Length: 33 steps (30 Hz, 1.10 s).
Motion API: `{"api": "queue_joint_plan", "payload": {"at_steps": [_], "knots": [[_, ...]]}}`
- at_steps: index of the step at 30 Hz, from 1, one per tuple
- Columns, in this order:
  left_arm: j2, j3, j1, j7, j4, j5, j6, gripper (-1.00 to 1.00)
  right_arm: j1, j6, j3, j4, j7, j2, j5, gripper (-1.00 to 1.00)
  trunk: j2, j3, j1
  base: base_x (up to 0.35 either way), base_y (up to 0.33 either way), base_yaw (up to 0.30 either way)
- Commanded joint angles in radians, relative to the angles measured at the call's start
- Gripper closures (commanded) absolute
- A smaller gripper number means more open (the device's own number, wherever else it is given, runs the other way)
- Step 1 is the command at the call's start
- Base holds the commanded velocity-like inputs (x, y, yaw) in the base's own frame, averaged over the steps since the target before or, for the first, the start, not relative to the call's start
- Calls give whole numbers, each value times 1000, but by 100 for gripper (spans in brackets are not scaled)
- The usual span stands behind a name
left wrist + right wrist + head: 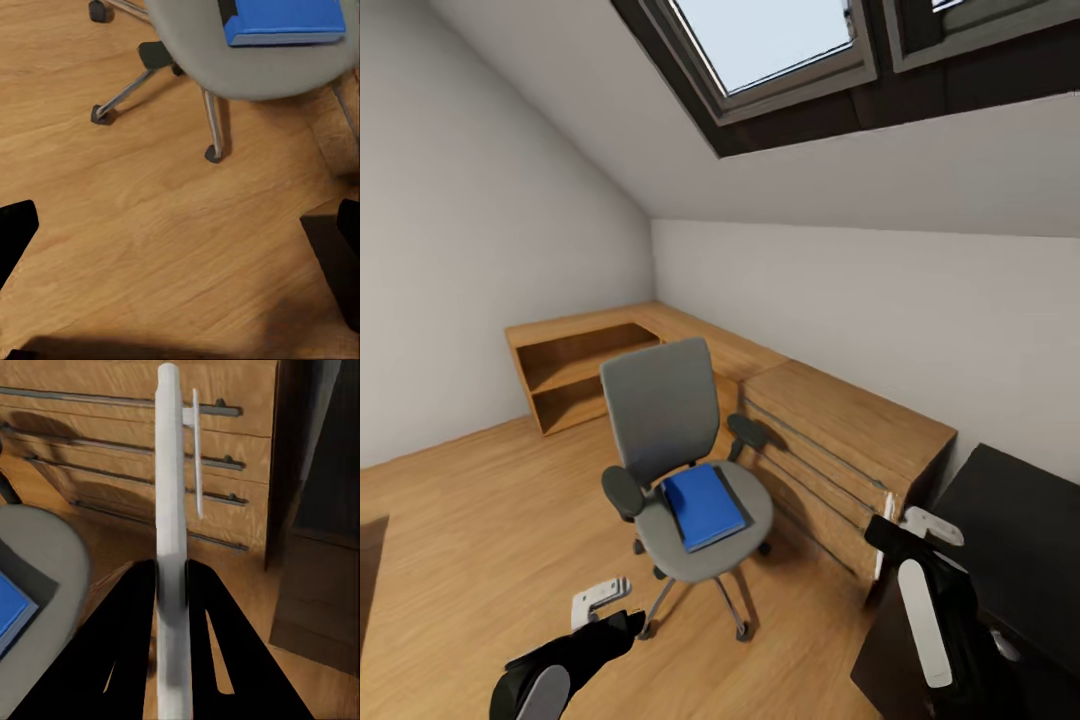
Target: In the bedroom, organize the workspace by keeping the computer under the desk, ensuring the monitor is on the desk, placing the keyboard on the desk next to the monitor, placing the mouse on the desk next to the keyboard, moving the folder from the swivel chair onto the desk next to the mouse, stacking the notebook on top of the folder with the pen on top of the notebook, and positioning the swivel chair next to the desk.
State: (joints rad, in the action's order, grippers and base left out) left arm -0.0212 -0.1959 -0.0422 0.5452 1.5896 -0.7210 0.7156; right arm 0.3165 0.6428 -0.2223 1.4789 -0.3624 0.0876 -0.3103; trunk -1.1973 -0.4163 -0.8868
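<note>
Open floor: bare wood floor stretches wide to the left of the swivel chair and in front of it; the chair's right side stands close to the drawer unit, with only a narrow gap there.
Edges: the wooden tabletop runs along the far walls into the corner, ending at an open shelf unit on the left. A dark cabinet closes off the near right.
Room: white walls, a sloped ceiling, and a skylight with a dark frame overhead.
Chair: grey seat and upright back, black armrests, metal legs on black castors resting on the floor.
Folder: blue, lying flat on the chair's seat, slightly turned, its near edge close to the seat's front rim; in the left wrist view its blue cover and pale edge show on the seat.
Left pincer: low, near the chair's front castors, over bare floor; its dark fingers stand spread wide apart, holding nothing.
Right pincer: beside the drawer unit's near corner; pressed together on a slim white pen that points toward the drawer fronts.
</note>
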Motion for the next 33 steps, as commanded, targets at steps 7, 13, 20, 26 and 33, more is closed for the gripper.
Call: {"api": "queue_joint_plan", "payload": {"at_steps": [7, 13, 20, 26, 33], "knots": [[2, -62, -1, 12, -17, 116, -1, -100, 1, -1, -40, -2, -5, 0, -13, 100, -1, -1, 0, 283, -102, -258], [3, -67, -1, 12, -18, 122, -1, -100, 1, -2, -47, -2, -4, -1, -13, 100, -1, -1, 0, 300, -193, -187], [3, -85, -1, 15, -18, 124, -1, -100, 1, -6, -47, -7, -5, -3, -11, 100, -1, -1, 0, 278, -224, -24], [3, -97, -1, 17, -18, 136, -1, -100, 2, -10, -45, -79, -9, -5, -9, 100, -1, -1, 0, 255, -240, -2], [1, -115, -1, 18, -15, 140, -2, -100, 21, -32, -45, -237, -91, -33, -5, 100, -1, -1, 0, 63, -62, 0]]}}
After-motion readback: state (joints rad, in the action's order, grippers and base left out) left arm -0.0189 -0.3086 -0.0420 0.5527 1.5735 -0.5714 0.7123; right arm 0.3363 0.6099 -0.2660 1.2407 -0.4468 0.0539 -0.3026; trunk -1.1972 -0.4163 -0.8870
